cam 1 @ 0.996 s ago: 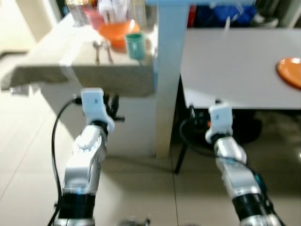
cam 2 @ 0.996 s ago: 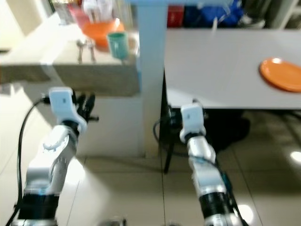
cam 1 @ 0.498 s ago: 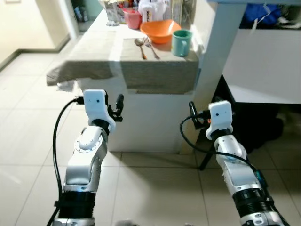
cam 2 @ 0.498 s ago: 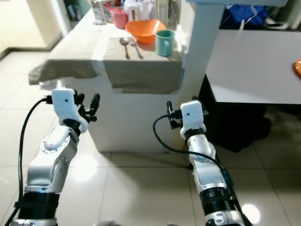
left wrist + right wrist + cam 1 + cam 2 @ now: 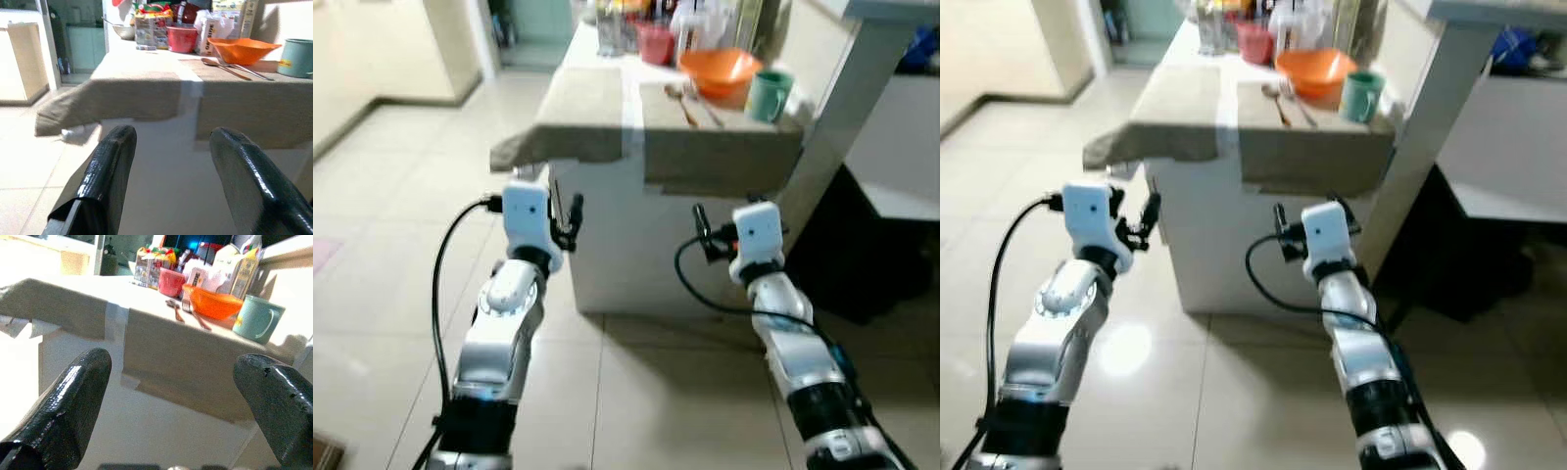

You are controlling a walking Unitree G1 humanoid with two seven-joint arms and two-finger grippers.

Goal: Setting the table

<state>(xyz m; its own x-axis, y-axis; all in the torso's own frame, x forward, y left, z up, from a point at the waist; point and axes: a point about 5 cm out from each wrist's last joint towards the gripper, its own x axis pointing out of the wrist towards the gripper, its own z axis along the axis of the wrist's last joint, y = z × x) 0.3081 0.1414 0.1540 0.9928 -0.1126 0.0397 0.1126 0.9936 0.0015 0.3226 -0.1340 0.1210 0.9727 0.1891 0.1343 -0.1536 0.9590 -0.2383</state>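
Left gripper (image 5: 168, 161) and right gripper (image 5: 171, 396) (2 jaws each, spread, empty) face the counter (image 5: 607, 108).

The robot's head camera is swinging to the left, so the cloth-covered counter (image 5: 607, 117) with the orange bowl (image 5: 720, 70) and green mug (image 5: 767, 95) is now sliding toward the upper right. The orange plate on the grey table has gone out of sight. More tiled floor (image 5: 382, 245) is showing at the left.
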